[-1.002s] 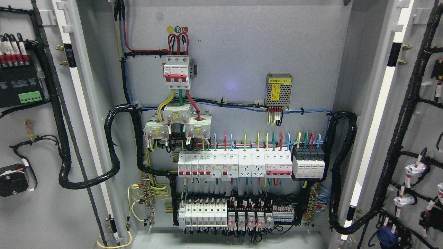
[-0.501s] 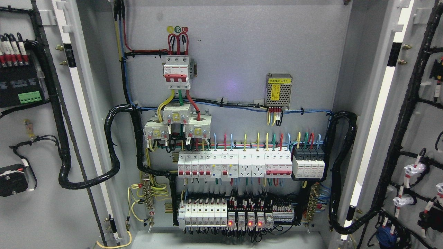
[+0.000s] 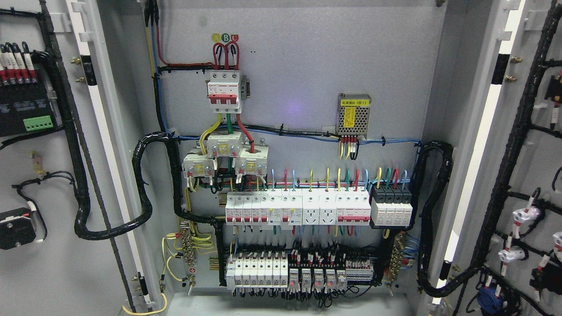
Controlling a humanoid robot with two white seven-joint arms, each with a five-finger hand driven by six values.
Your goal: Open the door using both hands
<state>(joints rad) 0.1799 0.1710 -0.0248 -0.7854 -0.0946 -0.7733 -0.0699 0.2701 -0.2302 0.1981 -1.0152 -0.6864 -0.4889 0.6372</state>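
Both doors are swung wide: the left door (image 3: 52, 272) at the cabinet's left edge, the right door (image 3: 533, 153) at its right edge. No robot hand shows. A door could swing back, or a hand could snag the black cable bundle (image 3: 142, 184).

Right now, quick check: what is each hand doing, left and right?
Left hand: not in view; its state cannot be told.
Right hand: not in view either.
Only the open cabinet shows, left door and right door both swung wide.
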